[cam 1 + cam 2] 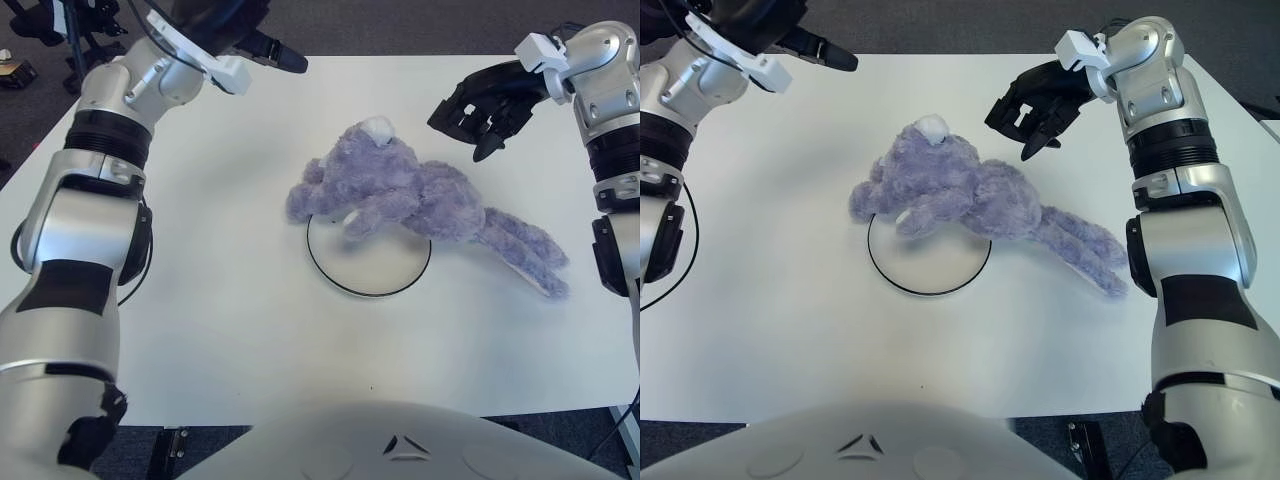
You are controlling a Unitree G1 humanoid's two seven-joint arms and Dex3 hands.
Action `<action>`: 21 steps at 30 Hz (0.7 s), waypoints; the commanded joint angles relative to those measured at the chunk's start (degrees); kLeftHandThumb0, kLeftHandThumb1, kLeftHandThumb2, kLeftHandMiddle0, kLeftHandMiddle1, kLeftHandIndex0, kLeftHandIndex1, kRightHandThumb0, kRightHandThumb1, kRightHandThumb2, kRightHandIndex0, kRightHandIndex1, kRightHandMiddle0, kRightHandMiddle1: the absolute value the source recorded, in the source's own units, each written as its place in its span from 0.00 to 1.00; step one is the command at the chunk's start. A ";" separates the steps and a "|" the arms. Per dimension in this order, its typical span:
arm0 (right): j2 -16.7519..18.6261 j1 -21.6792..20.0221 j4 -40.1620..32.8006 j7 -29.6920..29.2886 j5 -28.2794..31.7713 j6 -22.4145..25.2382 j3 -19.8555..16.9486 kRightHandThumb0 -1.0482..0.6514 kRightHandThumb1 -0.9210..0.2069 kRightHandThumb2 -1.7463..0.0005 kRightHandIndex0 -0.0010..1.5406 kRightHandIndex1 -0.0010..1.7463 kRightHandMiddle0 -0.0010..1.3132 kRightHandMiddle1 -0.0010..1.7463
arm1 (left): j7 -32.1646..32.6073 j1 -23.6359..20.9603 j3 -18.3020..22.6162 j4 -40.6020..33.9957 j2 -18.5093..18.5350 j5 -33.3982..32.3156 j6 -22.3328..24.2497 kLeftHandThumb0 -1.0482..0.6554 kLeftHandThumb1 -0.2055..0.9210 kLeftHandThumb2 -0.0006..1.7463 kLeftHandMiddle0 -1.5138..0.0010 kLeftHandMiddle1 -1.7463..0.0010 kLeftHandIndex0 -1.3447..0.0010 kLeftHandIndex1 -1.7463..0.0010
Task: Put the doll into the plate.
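A purple doll [400, 190] is draped across the plate's [370, 272] far rim on the bench [250, 330]. The right hand [487, 102] is raised beyond it, fingers nearly closed and empty. The left hand's [255, 35] fingers cannot be told.

- The plate [368, 268] lies at the centre of the worktop [240, 330].
- The doll [400, 195] lies across the plate's far rim, head to the right, ears trailing right onto the worktop.
- The right hand [483, 102] hangs behind and right of the doll, apart from it.
- The left hand [240, 30] shows at the far left edge.
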 commanded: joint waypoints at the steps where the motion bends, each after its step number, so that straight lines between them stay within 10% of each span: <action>1: 0.44 -0.60 2.47 2.76 3.24 1.53 -1.77 0.45 0.05 1.00 0.61 1.00 0.60 1.00 | 35.73 -1.69 -12.04 6.04 0.81 14.59 4.38 0.29 1.00 0.06 0.58 0.90 0.62 0.85; 21: 0.69 -0.40 2.81 3.00 4.49 2.77 -2.62 0.47 0.04 1.00 0.60 1.00 0.61 1.00 | 40.90 -6.05 -23.50 11.99 -0.06 19.39 -4.23 0.26 1.00 0.12 0.56 0.93 0.63 0.91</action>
